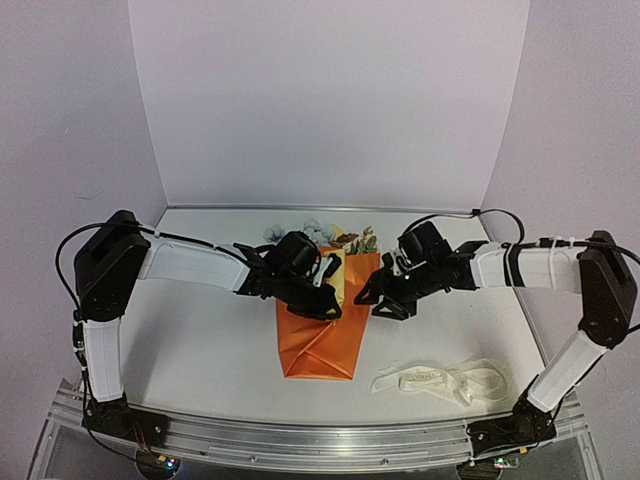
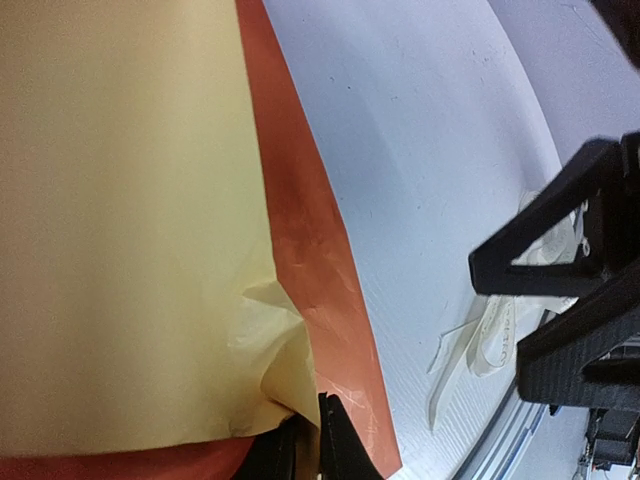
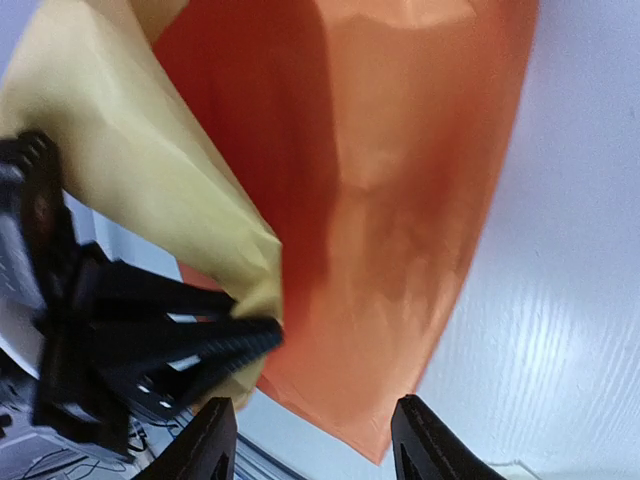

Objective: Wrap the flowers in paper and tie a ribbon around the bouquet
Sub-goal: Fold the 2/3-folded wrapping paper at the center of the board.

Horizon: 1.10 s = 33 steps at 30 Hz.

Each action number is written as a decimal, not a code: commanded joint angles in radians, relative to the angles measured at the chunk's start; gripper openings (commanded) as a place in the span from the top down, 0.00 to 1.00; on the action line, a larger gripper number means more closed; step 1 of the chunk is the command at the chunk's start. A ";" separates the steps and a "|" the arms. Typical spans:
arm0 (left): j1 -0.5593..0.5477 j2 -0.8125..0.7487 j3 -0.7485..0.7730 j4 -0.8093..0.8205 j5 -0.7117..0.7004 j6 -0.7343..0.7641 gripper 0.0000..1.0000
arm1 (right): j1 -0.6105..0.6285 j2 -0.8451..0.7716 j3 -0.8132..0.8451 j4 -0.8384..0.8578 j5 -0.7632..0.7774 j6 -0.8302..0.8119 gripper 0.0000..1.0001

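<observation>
L fingers (image 2: 336, 446) tight on yellow/orange paper (image 2: 130, 220) corner; ribbon (image 2: 480, 345) nearby

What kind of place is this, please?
Probably a robotics lab test booth: plain white panels enclose a white table, and the left arm and right arm are bolted to a metal rail at its near edge.
</observation>
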<state>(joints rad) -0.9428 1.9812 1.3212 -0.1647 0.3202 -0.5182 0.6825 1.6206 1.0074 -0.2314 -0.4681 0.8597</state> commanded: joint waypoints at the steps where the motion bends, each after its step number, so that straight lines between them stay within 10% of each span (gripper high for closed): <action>1: -0.005 -0.010 0.041 0.037 0.018 0.058 0.84 | -0.041 0.067 0.126 -0.016 0.009 0.003 0.44; 11: -0.007 -0.019 -0.004 0.128 0.089 0.084 0.42 | -0.078 0.128 0.201 -0.053 0.008 0.004 0.40; 33: -0.008 -0.118 -0.097 0.199 0.086 0.069 0.41 | -0.089 0.255 0.370 -0.102 -0.093 -0.105 0.36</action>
<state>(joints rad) -0.9447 1.9273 1.2343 0.0023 0.4141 -0.4465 0.5980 1.8272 1.2932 -0.3293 -0.5308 0.7967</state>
